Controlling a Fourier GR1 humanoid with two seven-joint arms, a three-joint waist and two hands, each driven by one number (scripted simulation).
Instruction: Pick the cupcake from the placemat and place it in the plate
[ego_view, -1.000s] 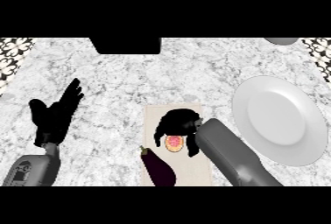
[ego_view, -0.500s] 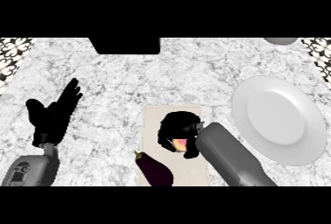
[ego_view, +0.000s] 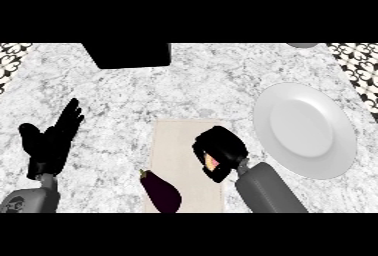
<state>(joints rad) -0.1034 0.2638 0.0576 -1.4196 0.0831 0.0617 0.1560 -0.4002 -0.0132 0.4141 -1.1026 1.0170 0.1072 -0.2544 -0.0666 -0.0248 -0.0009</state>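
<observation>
My right hand (ego_view: 220, 148) is curled round the cupcake (ego_view: 212, 162), of which only a pink and yellow sliver shows under the fingers. The hand sits over the right edge of the beige placemat (ego_view: 176, 150). The white plate (ego_view: 304, 129) lies to the right of the hand, a small gap away, with nothing on it. My left hand (ego_view: 50, 140) rests open at the left, fingers pointing up, away from the placemat.
A dark purple eggplant (ego_view: 161, 191) lies at the placemat's lower left corner. A black box (ego_view: 127, 54) stands at the counter's far edge. A grey object (ego_view: 301, 45) peeks in at the top right. Patterned tiles flank the marble counter.
My right hand has closed over the cupcake and shifted right and slightly up, from the placemat's middle to its right edge. The left hand stays put.
</observation>
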